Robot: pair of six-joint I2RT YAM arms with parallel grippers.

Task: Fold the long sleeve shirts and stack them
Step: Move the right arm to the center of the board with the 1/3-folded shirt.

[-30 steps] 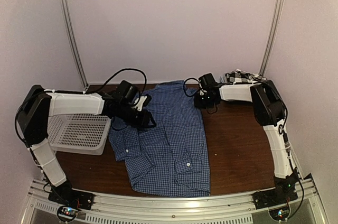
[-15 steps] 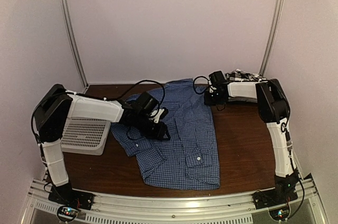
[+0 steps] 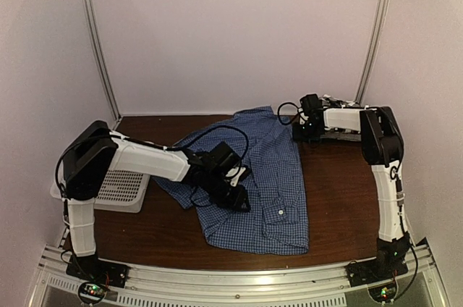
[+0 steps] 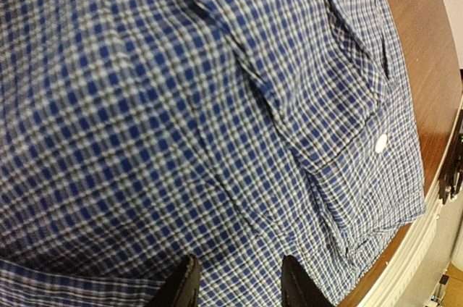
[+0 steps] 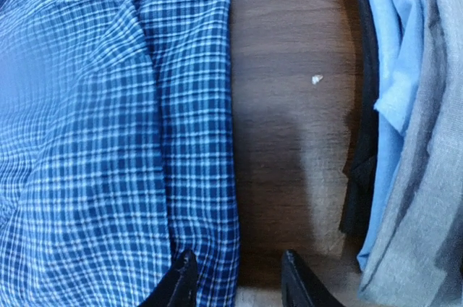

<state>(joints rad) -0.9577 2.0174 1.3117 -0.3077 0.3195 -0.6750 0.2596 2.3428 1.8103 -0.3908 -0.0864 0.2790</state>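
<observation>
**Shirt dragged right; right claw has let go**

- Blue shirt (image 3: 278, 169) lies open on the table (image 3: 340, 191), collar toward the back wall, hem near the front rail. Compared with a second ago, the whole garment has slid to the right and turned a little. Its left side is now bunched under the left arm.
- Left gripper (image 3: 239, 195) has swung from the basket (image 3: 123, 184) side to low over the middle of the shirt. In the wrist view its fingers stand apart with checked cloth across the gap. I cannot tell whether a fold is pinched or the cloth simply lies beneath. A buttoned cuff (image 4: 381, 143) shows just ahead of it.
- Right gripper (image 3: 307, 124) has moved to the far right, at the shirt's upper right edge. Its fingers are now parted, with only the shirt edge and bare wood below them and nothing held. It looks like a release after pulling that corner across.
- A pile of clothes (image 5: 405, 104), light blue and grey, sits just right of that gripper, apart from the shirt.

Reading: the move looks like repositioning and squaring, perhaps the start of the first side fold. No clean fold is made yet, and the sleeves are still untidy. The stacking of this shirt is still ahead.
</observation>
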